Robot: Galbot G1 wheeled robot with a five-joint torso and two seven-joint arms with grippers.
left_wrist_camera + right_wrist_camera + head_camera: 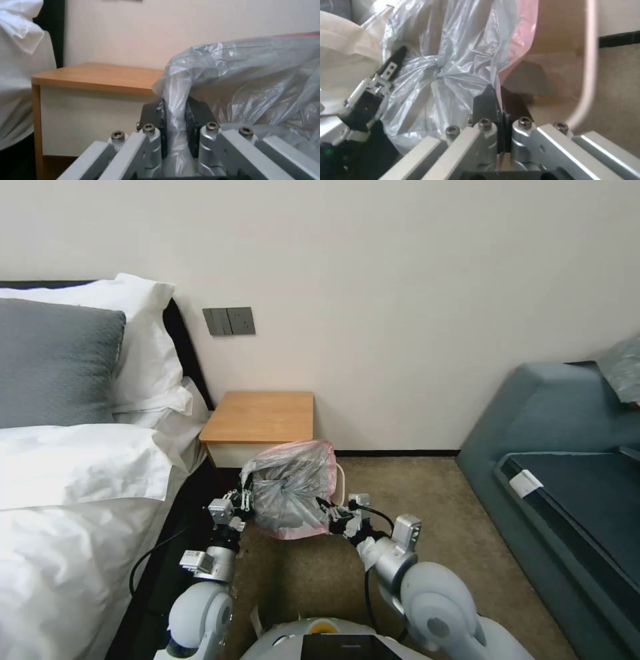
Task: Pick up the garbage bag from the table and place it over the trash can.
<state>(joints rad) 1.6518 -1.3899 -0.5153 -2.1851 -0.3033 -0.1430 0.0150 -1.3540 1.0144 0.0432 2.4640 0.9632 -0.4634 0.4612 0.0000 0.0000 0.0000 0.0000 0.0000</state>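
The garbage bag (293,490), crinkly grey plastic with a pink edge, hangs stretched between both grippers just in front of the table (260,417). My left gripper (247,499) is shut on the bag's left side, and its pads (190,117) pinch a fold of the bag (253,80) beside the table (100,77). My right gripper (327,509) is shut on the pink edge at the right, seen close up at the gripper (500,100). The bag (460,62) is spread over the trash can (590,50), whose cream inside shows under the plastic. In the head view the bag hides most of the trash can (341,478).
A bed with white pillows (143,347) and a grey pillow (53,360) fills the left side. A blue-grey sofa (567,460) stands on the right. Brown carpet (413,487) lies between them. Wall switches (229,321) sit above the table.
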